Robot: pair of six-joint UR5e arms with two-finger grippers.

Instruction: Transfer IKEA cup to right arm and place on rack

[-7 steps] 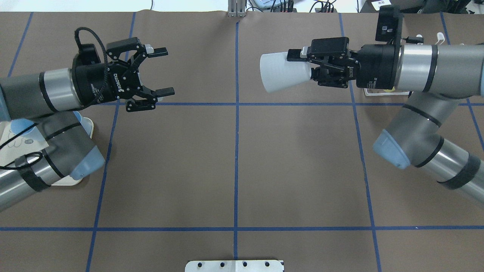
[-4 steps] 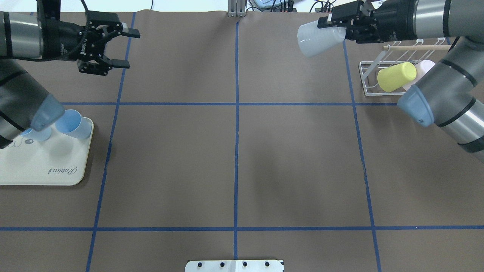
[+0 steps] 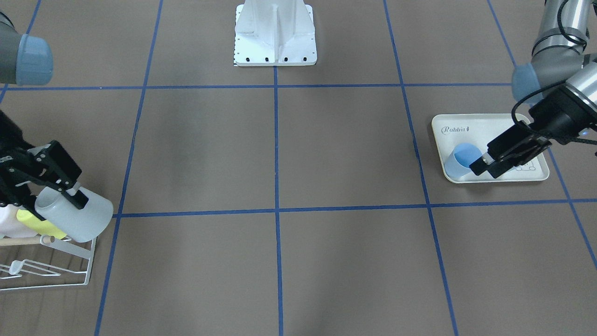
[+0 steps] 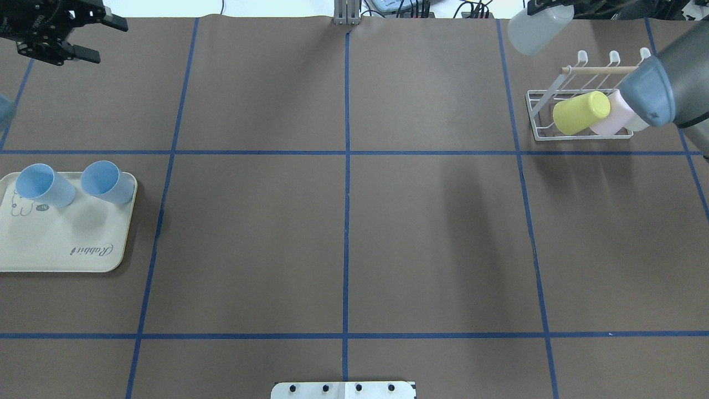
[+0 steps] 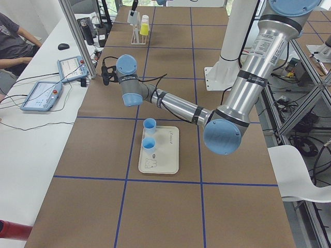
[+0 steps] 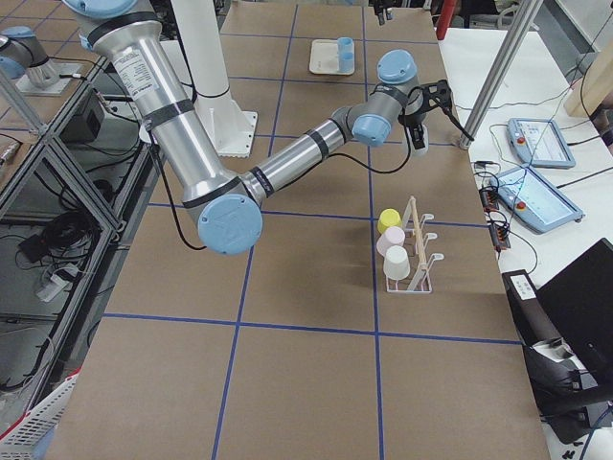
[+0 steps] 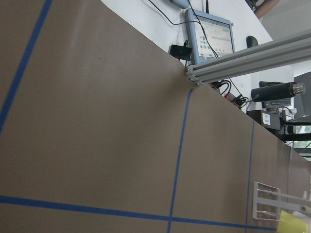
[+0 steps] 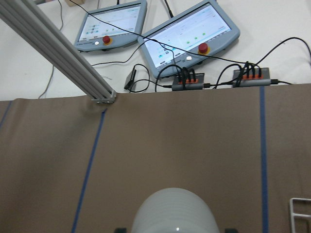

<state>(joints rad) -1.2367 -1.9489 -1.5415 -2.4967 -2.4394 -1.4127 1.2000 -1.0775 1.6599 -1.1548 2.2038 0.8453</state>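
Note:
The IKEA cup is pale white and hangs upside down, tilted, in the air, with my right gripper shut on its narrow end. In the overhead view the cup sits at the top edge, left of and beyond the rack. The white wire rack holds a yellow cup and a pink cup under its wooden dowel. The right wrist view shows the cup at the bottom. My left gripper is open and empty at the far left corner.
A cream rabbit-print tray lies at the left with two blue cups standing upright. The right arm's elbow hangs over the rack's right end. Screens and cables lie beyond the table's far edge.
The right gripper carried the cup further right and towards the far edge, uncovering the rack. The left arm drew back to the far left corner, still open, uncovering the tray.

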